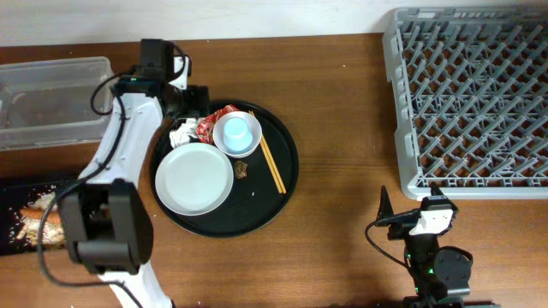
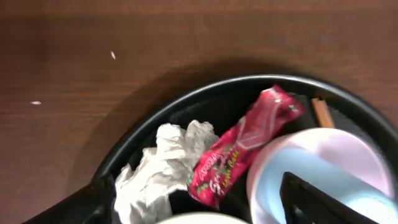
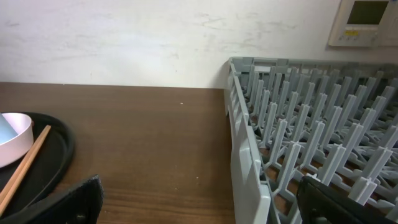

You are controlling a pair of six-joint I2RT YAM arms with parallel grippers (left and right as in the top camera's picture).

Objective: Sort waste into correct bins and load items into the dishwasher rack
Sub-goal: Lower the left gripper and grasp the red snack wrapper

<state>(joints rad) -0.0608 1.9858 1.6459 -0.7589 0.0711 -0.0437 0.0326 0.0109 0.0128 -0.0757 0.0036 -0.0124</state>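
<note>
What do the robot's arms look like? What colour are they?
The left arm is a white tube with chunky black joints, a thin black cable along it and a tiny green light. The right arm is mostly black with a white part and a green light too. Both have black fingers.

1. From overhead we see even, fairly bright light. The brown tabletop (image 1: 342, 103) shows no hard glare, and the white plate (image 1: 193, 177) stays bright with its rim clear.
2. The round black tray (image 1: 274, 197) reads as almost flat black.
3. The left wrist view looks dimmer and warmer to us. A soft shadow hugs the tray's outer edge, and the crumpled tissue (image 2: 158, 171) and red wrapper (image 2: 242, 146) are slightly soft.
4. In the right wrist view the white wall (image 3: 124, 43) is bright, and the grey rack (image 3: 298, 112) blurs at its nearest corner.
</note>
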